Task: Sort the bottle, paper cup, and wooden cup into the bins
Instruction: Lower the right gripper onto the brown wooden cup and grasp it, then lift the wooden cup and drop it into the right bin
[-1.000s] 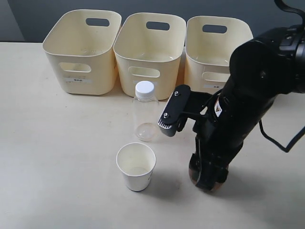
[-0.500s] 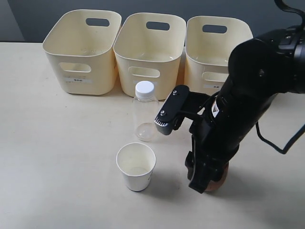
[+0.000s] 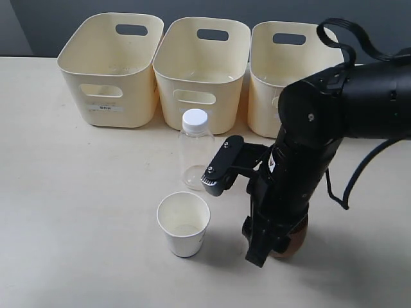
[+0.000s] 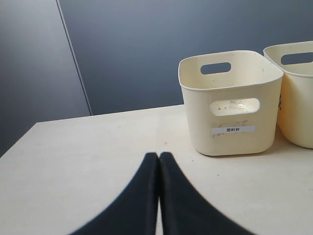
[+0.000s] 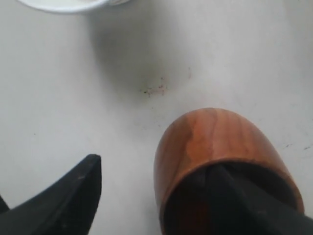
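The wooden cup [image 3: 297, 239] stands upright on the table at the front right, mostly hidden by my right arm. My right gripper [image 3: 273, 247] is open over it: in the right wrist view one finger is inside the wooden cup [image 5: 215, 139] and the other finger [image 5: 73, 188] stands outside, apart from the wall, so the right gripper [image 5: 154, 166] straddles the rim. The paper cup [image 3: 184, 224] stands to its left, the bottle [image 3: 196, 151] behind that. My left gripper [image 4: 159, 155] is shut on nothing, out of the exterior view.
Three cream bins stand in a row at the back: left [image 3: 128, 112], middle [image 3: 201, 119], right [image 3: 266, 109]. The left wrist view shows one bin [image 4: 195, 122] and the edge of another [image 4: 298, 112]. The paper cup's rim [image 5: 63, 4] shows in the right wrist view.
My right arm has swung left and come lower over the wooden cup, which now shows at the gripper's right side. The bottle, paper cup and bins have not moved.
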Controlling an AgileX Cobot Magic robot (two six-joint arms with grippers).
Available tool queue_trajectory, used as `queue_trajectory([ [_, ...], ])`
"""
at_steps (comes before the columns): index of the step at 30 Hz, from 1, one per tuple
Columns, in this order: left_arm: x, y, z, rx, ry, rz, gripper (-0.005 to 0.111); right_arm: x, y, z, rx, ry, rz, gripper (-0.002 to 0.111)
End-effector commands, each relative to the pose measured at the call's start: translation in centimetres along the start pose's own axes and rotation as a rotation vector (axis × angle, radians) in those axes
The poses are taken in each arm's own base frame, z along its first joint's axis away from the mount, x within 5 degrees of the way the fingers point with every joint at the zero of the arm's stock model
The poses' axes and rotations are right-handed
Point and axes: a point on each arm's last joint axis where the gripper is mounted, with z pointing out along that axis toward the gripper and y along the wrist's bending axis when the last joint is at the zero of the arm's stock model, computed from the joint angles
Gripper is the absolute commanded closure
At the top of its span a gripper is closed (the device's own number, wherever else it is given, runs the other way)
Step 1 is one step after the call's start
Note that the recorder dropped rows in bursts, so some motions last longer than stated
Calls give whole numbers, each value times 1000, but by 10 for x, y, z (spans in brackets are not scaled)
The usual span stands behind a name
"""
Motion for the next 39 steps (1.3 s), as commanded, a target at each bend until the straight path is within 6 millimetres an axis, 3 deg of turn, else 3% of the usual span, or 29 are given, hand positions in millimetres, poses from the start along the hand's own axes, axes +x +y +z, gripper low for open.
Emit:
queue_trajectory([
  [1, 0, 0, 0, -1, -8, -1, 107, -1, -2, 9, 4, 18, -4, 50],
  [7, 0, 0, 0, -1, -8, -1, 107, -1, -4, 20, -8, 61, -2, 55],
  [8, 0, 0, 0, -1, -8, -1, 107, -1, -5, 21, -3, 68, -8, 61],
  [11, 0, 0, 0, -1, -8, -1, 107, 2, -7, 21, 14, 102, -36, 110],
  [18, 0, 0, 0, -1, -8, -1, 107, 7, -7, 13, 42, 127, -76, 109],
  [23, 0, 0, 0, -1, -8, -1, 107, 10, -10, -31, 193, 15, -103, 109],
  [28, 0, 0, 0, -1, -8, -1, 107, 13, -4, -102, 347, -198, -115, 109],
  [29, 0, 0, 0, -1, -8, -1, 107, 16, -5, -128, 438, -266, -90, 109],
  [31, 0, 0, 0, -1, -8, -1, 107, 19, -9, -156, 530, -305, -31, 109],
  [36, 0, 0, 0, -1, -8, -1, 107, 22, -33, -181, 583, -404, 83, 109],
  [39, 0, 0, 0, -1, -8, -1, 107, 26, -67, -176, 601, -441, 185, 109],
])
